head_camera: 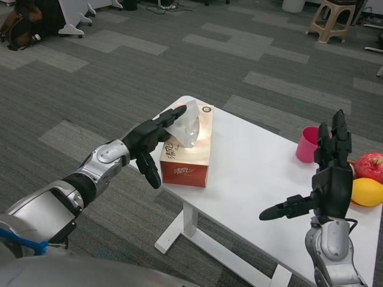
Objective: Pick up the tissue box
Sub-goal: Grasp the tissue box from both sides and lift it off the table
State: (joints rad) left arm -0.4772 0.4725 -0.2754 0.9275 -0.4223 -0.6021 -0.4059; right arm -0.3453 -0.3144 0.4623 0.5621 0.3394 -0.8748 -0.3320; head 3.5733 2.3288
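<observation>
The left hand [152, 142] is held with fingers spread and nothing gripped, its upper fingers laid against the near-left top edge of the tissue box [189, 149], which lies just to its right with its long axis running away from the robot. The right hand [326, 179], likewise spread and unladen, is kept well apart, so the left is judged nearer.

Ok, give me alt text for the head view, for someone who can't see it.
The robot's left hand reaches to the near left edge of an orange tissue box on a white table, fingers spread, not yet gripping it. Its right hand hovers open over the table's right side, near a pink cup, a red apple and a yellow fruit.
</observation>
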